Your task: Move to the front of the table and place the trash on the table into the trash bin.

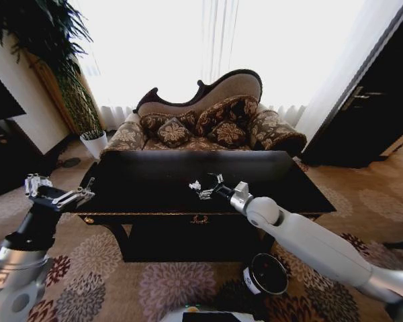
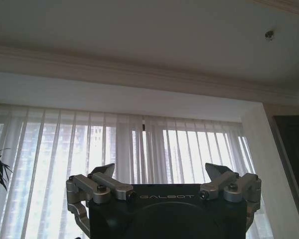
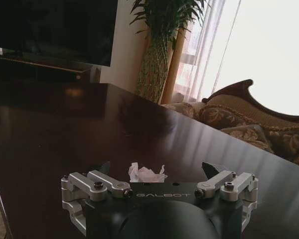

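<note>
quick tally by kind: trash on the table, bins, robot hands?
Crumpled white paper wad on the table, between the open fingers of the right hand: 1
Trash bin on the carpet: 1
Robot hands, counting the left hand raised off the table's left end: 2
Total: 4

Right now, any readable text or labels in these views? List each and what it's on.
"GALBOT": on the left gripper body, in the left wrist view.
"GALBOT": on the right gripper body, in the right wrist view.
White label on the trash bin: too small to read.
</note>
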### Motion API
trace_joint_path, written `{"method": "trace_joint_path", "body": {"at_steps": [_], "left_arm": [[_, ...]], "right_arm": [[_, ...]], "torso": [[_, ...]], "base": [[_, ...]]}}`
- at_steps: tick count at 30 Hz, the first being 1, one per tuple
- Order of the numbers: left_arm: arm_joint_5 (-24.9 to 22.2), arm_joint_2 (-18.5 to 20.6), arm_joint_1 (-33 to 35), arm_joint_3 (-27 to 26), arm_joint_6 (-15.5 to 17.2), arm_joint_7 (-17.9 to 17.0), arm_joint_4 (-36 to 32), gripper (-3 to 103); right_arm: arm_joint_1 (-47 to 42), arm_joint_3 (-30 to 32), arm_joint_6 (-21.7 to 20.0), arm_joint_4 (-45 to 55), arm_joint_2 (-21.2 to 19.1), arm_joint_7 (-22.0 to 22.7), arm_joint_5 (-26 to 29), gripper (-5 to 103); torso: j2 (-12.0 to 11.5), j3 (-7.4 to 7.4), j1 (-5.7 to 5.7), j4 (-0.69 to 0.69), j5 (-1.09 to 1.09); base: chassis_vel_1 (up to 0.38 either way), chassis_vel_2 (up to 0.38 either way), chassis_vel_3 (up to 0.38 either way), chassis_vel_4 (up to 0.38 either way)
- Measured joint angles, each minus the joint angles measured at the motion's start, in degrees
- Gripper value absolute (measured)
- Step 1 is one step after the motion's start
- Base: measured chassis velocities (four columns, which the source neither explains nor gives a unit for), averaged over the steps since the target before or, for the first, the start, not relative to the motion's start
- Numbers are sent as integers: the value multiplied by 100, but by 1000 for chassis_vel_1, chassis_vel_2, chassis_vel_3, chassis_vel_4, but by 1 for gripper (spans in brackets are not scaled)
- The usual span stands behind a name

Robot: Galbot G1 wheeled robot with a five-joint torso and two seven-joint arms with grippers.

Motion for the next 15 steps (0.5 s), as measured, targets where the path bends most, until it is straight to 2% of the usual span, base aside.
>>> {"method": "trace_joint_path", "body": {"at_steps": [7,15], "left_arm": [[14,12,-38,9,-20,0,97,100],[14,29,-58,13,-28,0,142,100]], "right_arm": [[100,-227,4,-219,211,-61,-139,100],[124,-256,49,-313,260,-150,-191,101]], "torso": [[0,0,0,0,0],[0,-1,0,0,0]], "base": [[0,0,0,0],[0,0,0,0]]}}
